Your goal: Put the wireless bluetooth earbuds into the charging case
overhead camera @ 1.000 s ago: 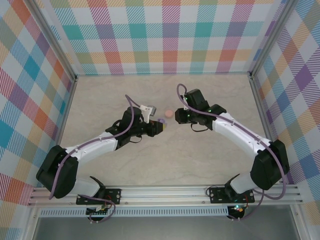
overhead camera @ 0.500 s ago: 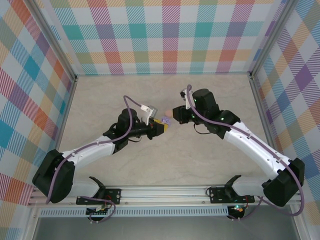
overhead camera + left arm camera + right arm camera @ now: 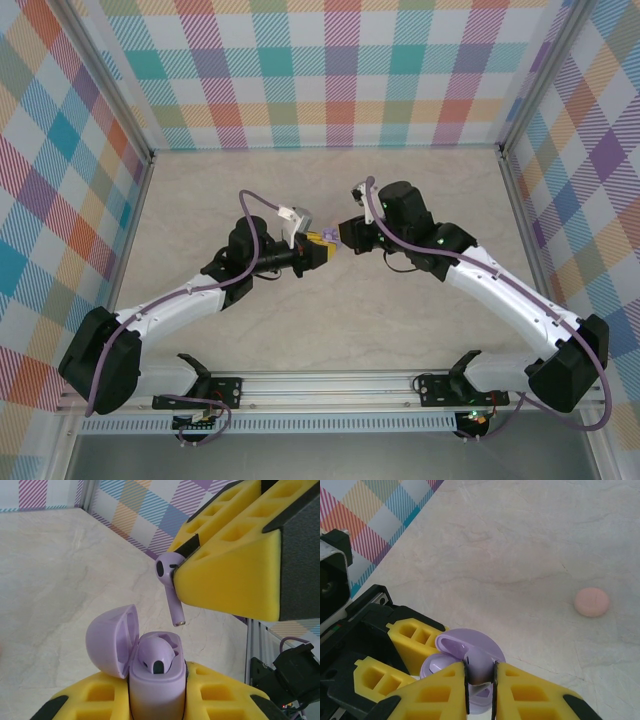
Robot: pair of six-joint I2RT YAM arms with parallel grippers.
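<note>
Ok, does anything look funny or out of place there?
Only one thing: a small pink round piece lies alone on the table, apart from the lilac case and the lilac earbud pinched in the right jaws close to it. Nothing looks spilled or broken.

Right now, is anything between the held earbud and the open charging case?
Nothing visible. The lilac earbud, pinched in the right end effector, hangs stem-down just above the charging case. Its lid is swung aside, and only air separates them.
</note>
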